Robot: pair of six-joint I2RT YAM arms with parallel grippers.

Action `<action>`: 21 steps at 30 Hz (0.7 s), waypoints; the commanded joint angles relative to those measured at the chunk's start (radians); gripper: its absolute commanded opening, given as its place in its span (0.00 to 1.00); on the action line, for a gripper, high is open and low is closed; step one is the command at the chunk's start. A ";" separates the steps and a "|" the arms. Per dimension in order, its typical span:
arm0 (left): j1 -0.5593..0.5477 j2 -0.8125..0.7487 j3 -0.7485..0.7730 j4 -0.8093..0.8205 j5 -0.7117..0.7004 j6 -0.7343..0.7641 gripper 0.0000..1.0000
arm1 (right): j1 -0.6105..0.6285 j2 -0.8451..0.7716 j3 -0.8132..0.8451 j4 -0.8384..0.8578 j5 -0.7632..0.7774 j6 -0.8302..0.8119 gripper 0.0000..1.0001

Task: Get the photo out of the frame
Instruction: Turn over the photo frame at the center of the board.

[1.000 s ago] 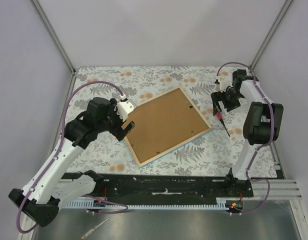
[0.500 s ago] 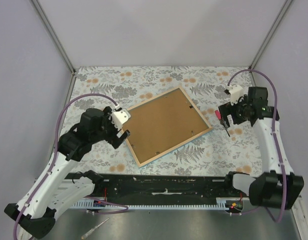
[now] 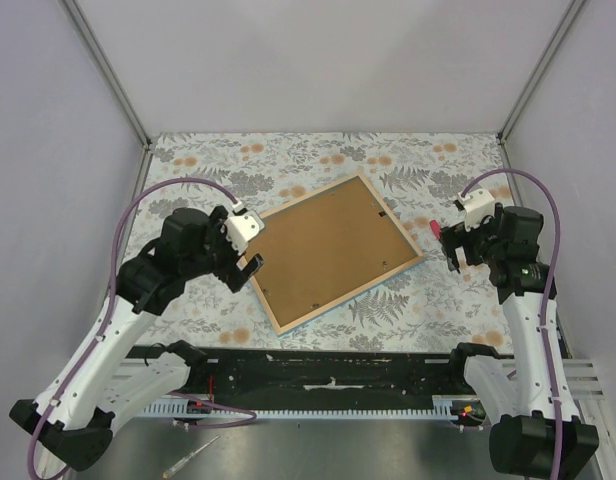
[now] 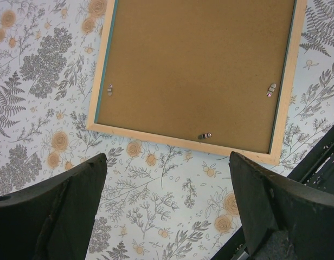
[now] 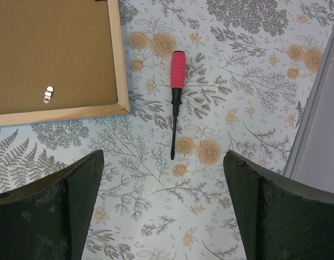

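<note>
Brown fibreboard is all that shows of the photo (image 3: 330, 250), which lies face down inside the frame (image 4: 156, 137) at the middle of the floral table cover (image 3: 288, 160), turned at an angle to the table edges; the printed side is hidden. The frame shows a narrow pale-wood back with a thin line of blue-green along its inner and outer lips, and small metal tabs (image 4: 205, 135) sit along the inner edge, lapping onto the board. The pair looks light and stiff but thin, so it probably slides easily on the cloth and bends or creases if levered hard from one corner. A sensible hold seems to be one arm pressing on the wooden rim to pin it while the other turns the tabs aside and lifts the board by an edge; the flat board offers little to pinch until an edge is raised. A screwdriver (image 5: 175, 100) with a pink-red handle lies on the cloth just beside the frame's right corner, apart from it, and may serve for the tabs. The left gripper (image 4: 167, 162) hovers above the cloth by the frame's near-left edge, fingers spread wide with nothing between them. The right gripper (image 5: 162, 157) hangs over the screwdriver, equally wide and empty
</note>
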 commanded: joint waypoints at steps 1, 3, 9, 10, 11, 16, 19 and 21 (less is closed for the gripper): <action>0.010 -0.012 -0.034 0.046 0.016 -0.003 1.00 | -0.003 -0.007 -0.040 0.124 0.009 0.036 0.98; 0.020 -0.021 -0.057 0.063 0.013 -0.001 1.00 | -0.003 -0.015 -0.063 0.150 0.034 0.028 0.98; 0.049 -0.070 -0.094 0.077 0.056 -0.001 1.00 | -0.001 -0.041 -0.100 0.185 0.048 0.030 0.98; 0.053 -0.077 -0.096 0.075 0.064 0.000 1.00 | -0.001 -0.040 -0.101 0.185 0.046 0.033 0.98; 0.060 -0.081 -0.097 0.074 0.072 0.000 1.00 | -0.001 -0.039 -0.103 0.187 0.048 0.033 0.98; 0.080 -0.090 -0.091 0.064 0.108 -0.003 1.00 | -0.001 -0.038 -0.107 0.193 0.058 0.039 0.98; 0.084 -0.089 -0.086 0.061 0.116 -0.003 1.00 | -0.001 -0.041 -0.112 0.194 0.057 0.041 0.98; 0.086 -0.086 -0.083 0.058 0.121 -0.003 1.00 | -0.001 -0.039 -0.112 0.196 0.057 0.042 0.98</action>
